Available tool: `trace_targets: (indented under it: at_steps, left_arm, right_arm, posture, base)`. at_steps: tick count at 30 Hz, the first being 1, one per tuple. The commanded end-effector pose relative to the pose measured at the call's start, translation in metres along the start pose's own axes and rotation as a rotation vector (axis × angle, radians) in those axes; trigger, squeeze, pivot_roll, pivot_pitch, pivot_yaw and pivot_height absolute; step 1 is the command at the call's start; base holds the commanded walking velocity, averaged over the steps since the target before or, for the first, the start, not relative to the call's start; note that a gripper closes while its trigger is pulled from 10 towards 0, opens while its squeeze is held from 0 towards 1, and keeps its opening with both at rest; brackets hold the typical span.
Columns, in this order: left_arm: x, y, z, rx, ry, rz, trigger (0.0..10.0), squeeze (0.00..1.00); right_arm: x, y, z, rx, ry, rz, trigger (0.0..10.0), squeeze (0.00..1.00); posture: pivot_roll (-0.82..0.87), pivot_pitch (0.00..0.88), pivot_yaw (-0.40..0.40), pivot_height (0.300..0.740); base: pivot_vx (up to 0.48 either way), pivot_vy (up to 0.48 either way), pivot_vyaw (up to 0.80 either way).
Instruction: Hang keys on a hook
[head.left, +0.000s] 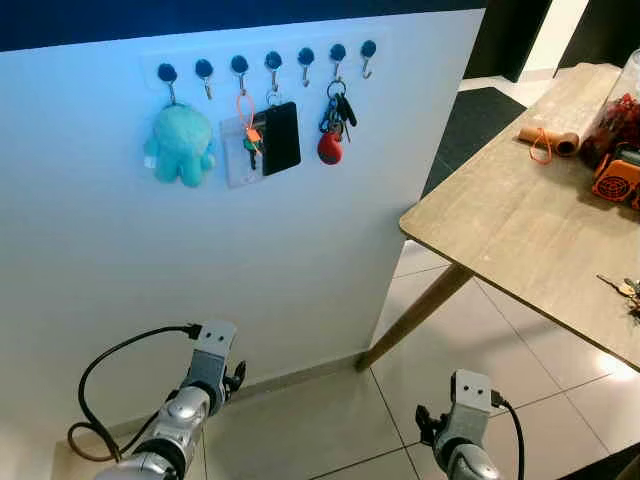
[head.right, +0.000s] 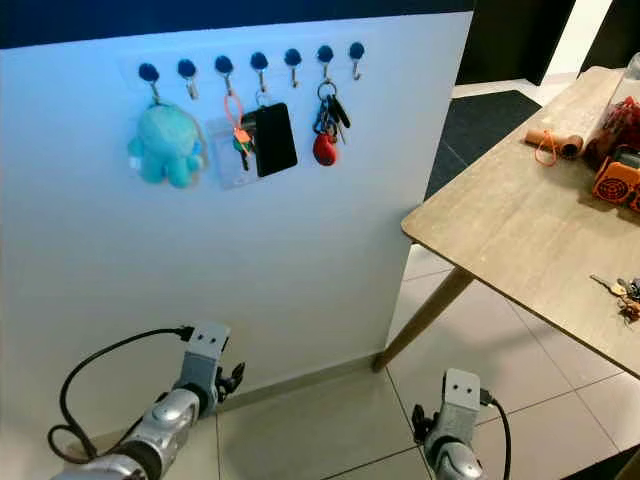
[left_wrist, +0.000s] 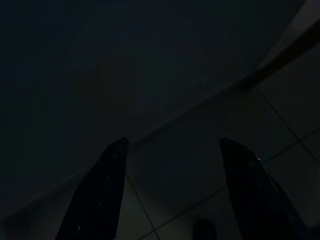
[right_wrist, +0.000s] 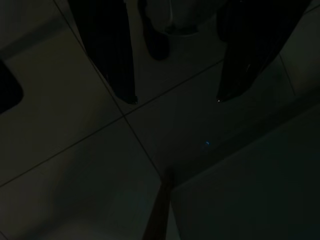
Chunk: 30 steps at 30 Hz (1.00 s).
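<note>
Fingers (left_wrist: 102, 195) of the left gripper (left_wrist: 172, 142) and right gripper (right_wrist: 177, 100) were spread apart, grasping nothing, both hanging low over the tiled floor (head.left: 330, 420). Keys (head.left: 625, 290) lay on the wooden table (head.left: 520, 230), well apart from the wall hooks (head.left: 368, 52).

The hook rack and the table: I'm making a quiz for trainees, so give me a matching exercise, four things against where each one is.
Things:
1. teal plush toy
2. red key fob with keys
3. loose keys
4. brown paper roll

Places:
A. on the table, at its near right edge
B. hanging from the leftmost hook
C. on the table, at its far end
D. hanging from the second hook from the right

Pairs: 1-B, 2-D, 3-A, 4-C
</note>
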<state>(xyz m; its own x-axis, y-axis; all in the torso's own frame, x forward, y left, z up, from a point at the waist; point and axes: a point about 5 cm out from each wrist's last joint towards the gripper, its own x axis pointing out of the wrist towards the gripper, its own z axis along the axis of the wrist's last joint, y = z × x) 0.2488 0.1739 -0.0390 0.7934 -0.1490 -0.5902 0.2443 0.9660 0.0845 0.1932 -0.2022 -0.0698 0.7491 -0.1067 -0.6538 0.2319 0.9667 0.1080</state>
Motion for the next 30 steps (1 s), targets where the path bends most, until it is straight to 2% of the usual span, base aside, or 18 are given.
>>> trace_targets:
  at_steps: [1, 12, 19, 20, 22, 30]
  left_arm:
    - [-0.003, 0.003, -0.005, 0.026, 0.009, -0.008, 10.0, 0.0]
    - [-0.006, -0.001, -0.013, 0.056, 0.024, -0.042, 10.0, 0.0]
    - [-0.007, 0.006, -0.012, 0.019, 0.011, -0.001, 10.0, 0.0]
    - [-0.007, 0.011, -0.011, -0.022, 0.001, 0.03, 10.0, 0.0]
    - [-0.007, 0.013, -0.009, -0.047, -0.009, 0.05, 10.0, 0.0]
    - [-0.006, 0.01, -0.01, -0.06, -0.001, 0.051, 10.0, 0.0]
  right_arm:
    - [-0.001, 0.0, -0.001, -0.011, -0.003, 0.006, 10.0, 0.0]
    - [-0.006, 0.005, -0.013, -0.012, 0.012, 0.018, 10.0, 0.0]
    - [-0.005, 0.004, -0.012, -0.01, 0.013, 0.014, 10.0, 0.0]
    - [-0.003, 0.001, -0.006, 0.002, 0.0, 0.0, 10.0, 0.0]
    - [-0.001, 0.0, -0.001, 0.009, -0.012, -0.007, 10.0, 0.0]
    - [0.002, 0.002, 0.007, 0.016, -0.025, -0.003, 10.0, 0.0]
  posture:
    - [0.04, 0.099, -0.004, 0.74]
    - [0.04, 0.15, 0.006, 0.74]
    - [0.04, 0.092, 0.001, 0.74]
    - [0.04, 0.057, 0.0, 0.74]
    - [0.04, 0.022, -0.003, 0.74]
    - [0.04, 0.0, -0.006, 0.74]
  base:
    - [0.0, 0.0, 0.0]
    - [0.0, 0.0, 0.0]
    - [0.0, 0.0, 0.0]
    - [0.0, 0.0, 0.0]
    - [0.0, 0.0, 0.0]
    - [0.0, 0.0, 0.0]
